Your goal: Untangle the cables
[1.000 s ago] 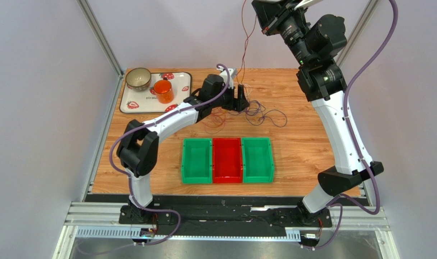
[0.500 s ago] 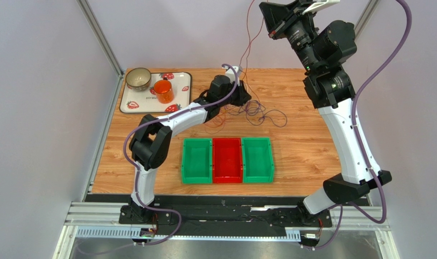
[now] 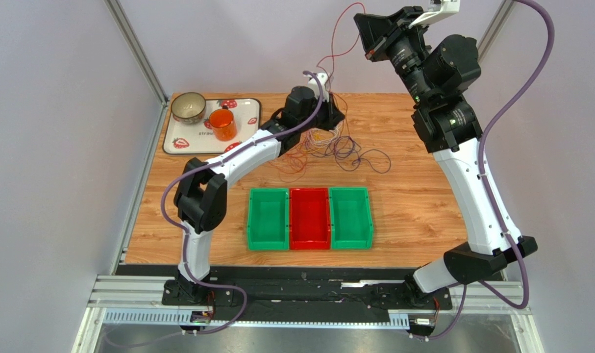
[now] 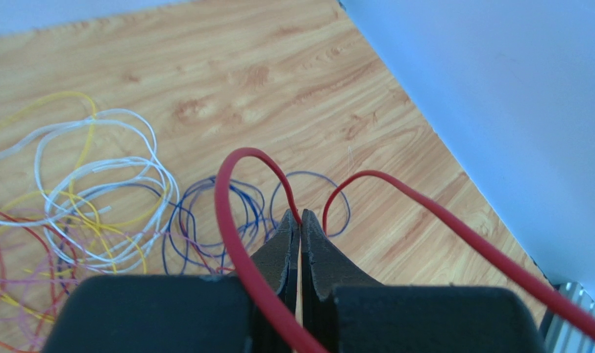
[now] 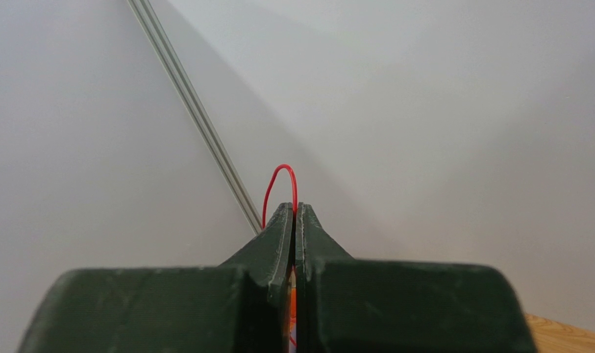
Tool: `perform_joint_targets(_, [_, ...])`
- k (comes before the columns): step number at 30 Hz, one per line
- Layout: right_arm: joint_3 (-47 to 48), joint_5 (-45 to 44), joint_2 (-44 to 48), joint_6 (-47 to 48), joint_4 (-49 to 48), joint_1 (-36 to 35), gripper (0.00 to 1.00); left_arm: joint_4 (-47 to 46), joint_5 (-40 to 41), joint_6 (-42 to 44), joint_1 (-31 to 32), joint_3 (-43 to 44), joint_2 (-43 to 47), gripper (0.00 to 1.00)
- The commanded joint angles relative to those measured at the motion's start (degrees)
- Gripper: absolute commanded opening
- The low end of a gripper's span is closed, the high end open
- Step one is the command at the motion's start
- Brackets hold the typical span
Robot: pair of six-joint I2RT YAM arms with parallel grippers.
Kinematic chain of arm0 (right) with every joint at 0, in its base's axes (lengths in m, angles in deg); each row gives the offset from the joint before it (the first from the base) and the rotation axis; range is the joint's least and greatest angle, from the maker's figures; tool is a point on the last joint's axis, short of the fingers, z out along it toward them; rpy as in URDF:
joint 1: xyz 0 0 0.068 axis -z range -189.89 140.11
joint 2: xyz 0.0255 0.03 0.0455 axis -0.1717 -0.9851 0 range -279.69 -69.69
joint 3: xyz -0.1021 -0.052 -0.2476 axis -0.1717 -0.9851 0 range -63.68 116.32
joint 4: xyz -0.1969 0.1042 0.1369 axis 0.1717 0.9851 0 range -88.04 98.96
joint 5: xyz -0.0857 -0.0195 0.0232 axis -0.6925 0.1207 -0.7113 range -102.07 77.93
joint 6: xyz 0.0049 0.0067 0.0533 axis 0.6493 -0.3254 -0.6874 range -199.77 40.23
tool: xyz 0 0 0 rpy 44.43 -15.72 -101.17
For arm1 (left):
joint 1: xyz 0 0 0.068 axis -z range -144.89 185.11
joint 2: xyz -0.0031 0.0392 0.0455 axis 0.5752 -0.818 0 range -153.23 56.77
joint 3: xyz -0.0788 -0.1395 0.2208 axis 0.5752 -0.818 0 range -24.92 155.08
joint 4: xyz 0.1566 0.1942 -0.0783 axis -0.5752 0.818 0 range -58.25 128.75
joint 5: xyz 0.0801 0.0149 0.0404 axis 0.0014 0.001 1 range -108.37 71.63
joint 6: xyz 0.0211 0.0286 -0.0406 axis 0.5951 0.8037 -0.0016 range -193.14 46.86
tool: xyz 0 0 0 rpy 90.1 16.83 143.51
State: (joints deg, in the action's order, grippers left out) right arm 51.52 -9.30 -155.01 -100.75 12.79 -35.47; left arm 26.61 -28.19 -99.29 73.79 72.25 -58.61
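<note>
Both are clamped on the red cable now, left gripper low over the cables heaped far-centre on the bench, right gripper high above, so draw it out slowly, watching that no loop snags.

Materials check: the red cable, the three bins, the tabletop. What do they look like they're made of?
red cable: likely plastic-insulated wire. It looks smooth and slightly glossy, and it holds springy loops.
bins: probably moulded plastic. The green and red are uniform, with a soft sheen.
tabletop: wood-grain pattern, matte. It could be laminate rather than solid wood; I can't tell from here.
</note>
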Motion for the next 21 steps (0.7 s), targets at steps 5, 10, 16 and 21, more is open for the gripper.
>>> perform_joint_targets(5, [-2.3, -2.2, 4.0, 0.1, -2.9, -0.1, 0.0, 11.4, 2.5, 7.3, 0.6, 13.5, 10.5, 0.0])
perform_joint_targets(10, [-4.2, -2.7, 5.0, -0.3, -3.4, -0.2, 0.0, 15.9, 1.3, 7.5, 0.5, 14.5, 12.5, 0.0])
perform_joint_targets(16, [-6.6, -2.8, 6.3, -0.7, -4.0, -0.2, 0.0, 19.0, 0.9, 8.4, 0.5, 12.8, 16.6, 0.0])
perform_joint_targets(21, [-9.1, -2.8, 7.4, -1.7, -4.1, -0.2, 0.0, 23.5, -0.5, 8.1, 0.5, 12.2, 19.7, 0.0])
